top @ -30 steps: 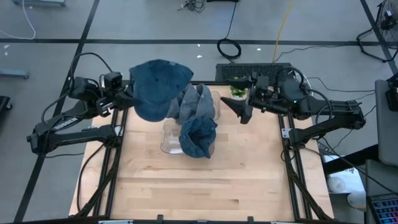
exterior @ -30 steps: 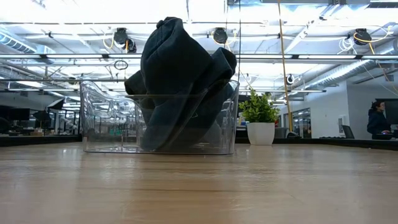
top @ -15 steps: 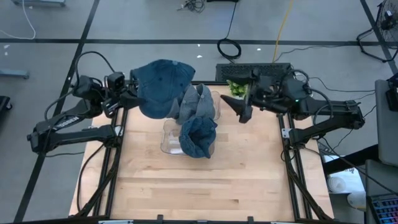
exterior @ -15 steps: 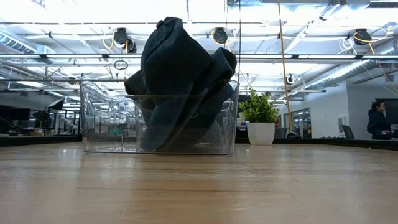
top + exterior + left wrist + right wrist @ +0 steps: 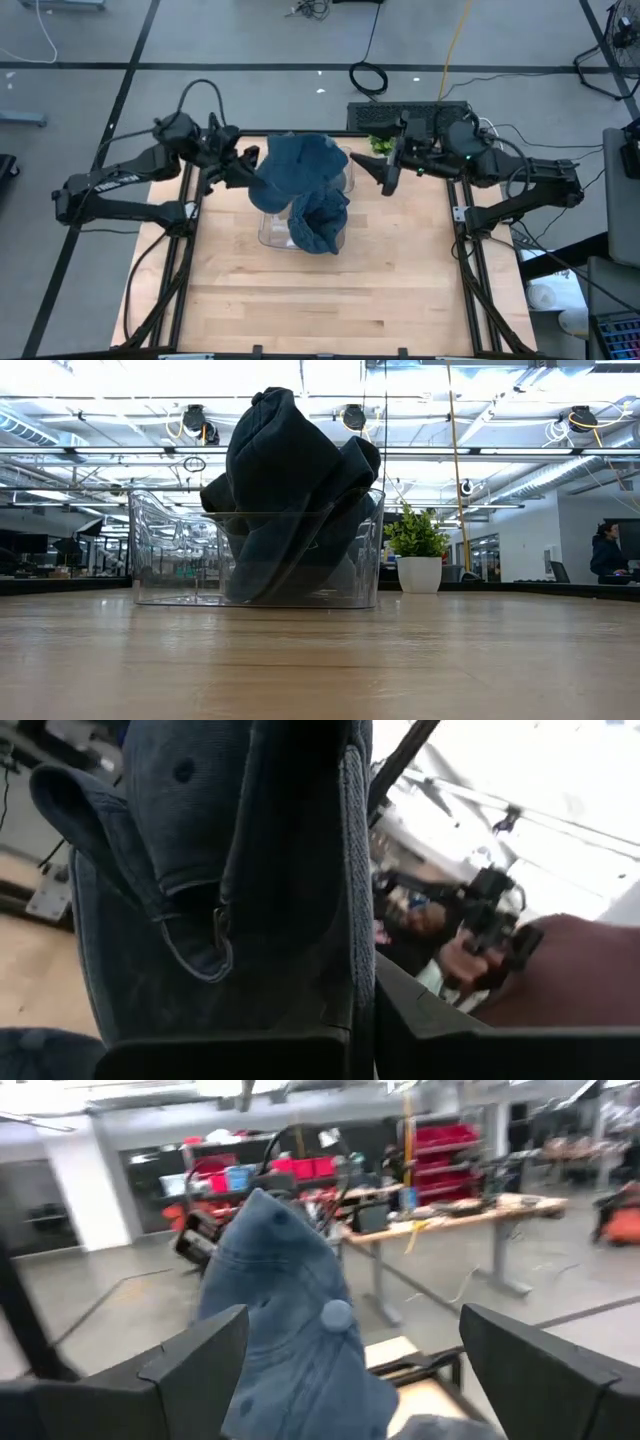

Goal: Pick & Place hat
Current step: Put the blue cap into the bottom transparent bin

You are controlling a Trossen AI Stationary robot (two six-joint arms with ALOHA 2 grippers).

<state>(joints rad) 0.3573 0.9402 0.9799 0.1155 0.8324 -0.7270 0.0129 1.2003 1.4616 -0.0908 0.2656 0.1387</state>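
Note:
A blue denim hat [image 5: 300, 165] hangs in the air over the far left part of a clear plastic bin [image 5: 270, 228], with my left gripper [image 5: 247, 168] shut on it. The right wrist view shows the hat [image 5: 290, 1330] with its top button. More blue hats [image 5: 320, 222] are piled in the bin [image 5: 150, 560] and stick out above its rim [image 5: 285, 480]. My right gripper [image 5: 385, 178] stands open at the bin's far right, pointing toward the held hat, nothing between its fingers [image 5: 195, 1370]. My left gripper pinches the hat's cloth [image 5: 350, 1005] between its two fingers, near the hat's left side. It reaches in about level from the table's left. One layer or several, I cannot tell. The hat is lifted clear, above the bin and the hats in it.
A small potted plant [image 5: 380, 145] stands at the table's far edge behind my right gripper. A black keyboard-like block [image 5: 400, 110] lies just beyond the table. A person [image 5: 607, 550] shows far off in the room. Bare wood lies across the near half of the table [image 5: 320, 310].
My left gripper has carried the hat from the table's far left edge toward the right, to over the bin. The hat has turned about on the way and now looks narrower from above. The hats in the bin have kept still.

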